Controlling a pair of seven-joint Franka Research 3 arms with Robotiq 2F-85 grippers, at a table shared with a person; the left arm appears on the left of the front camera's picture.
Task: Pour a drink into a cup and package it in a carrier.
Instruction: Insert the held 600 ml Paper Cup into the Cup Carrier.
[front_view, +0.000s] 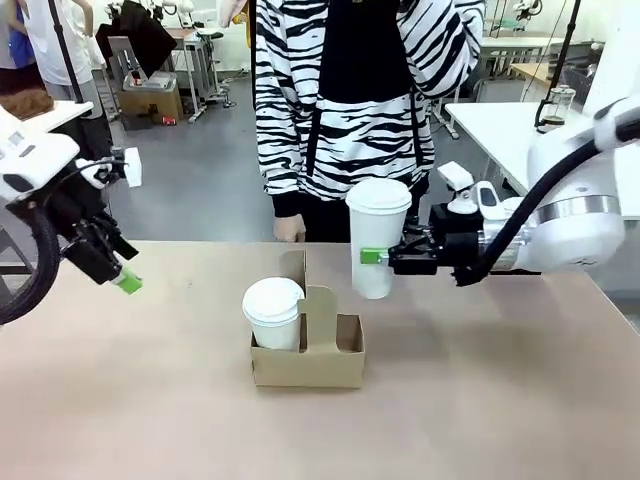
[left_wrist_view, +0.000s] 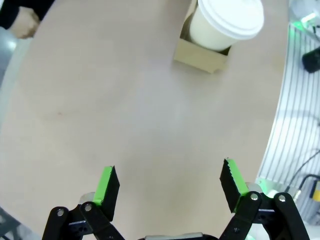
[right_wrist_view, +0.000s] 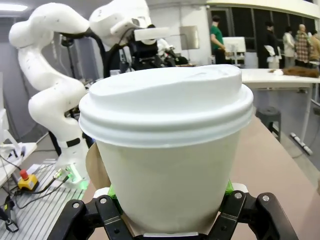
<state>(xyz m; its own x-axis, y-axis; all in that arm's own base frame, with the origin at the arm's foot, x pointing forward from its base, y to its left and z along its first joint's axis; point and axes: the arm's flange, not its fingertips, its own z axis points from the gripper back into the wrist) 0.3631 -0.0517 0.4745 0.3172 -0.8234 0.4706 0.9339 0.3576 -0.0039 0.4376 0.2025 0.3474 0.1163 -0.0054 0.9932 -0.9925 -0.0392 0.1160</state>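
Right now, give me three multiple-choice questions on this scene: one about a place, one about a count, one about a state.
1. Where is the cup that nobody holds? A) in the carrier, left of its handle; B) lying on its side; C) in the person's hand.
2. How many lidded white cups are there? A) one; B) two; C) three.
3. How do the left arm's fingers stand? A) shut on a lid; B) open, empty; C) shut on the carrier.
Answers: 1 A, it stands upright in the carrier. 2 B, one in the carrier, the other cup clamped in the right arm's fingers. 3 B, they stand apart with nothing between.
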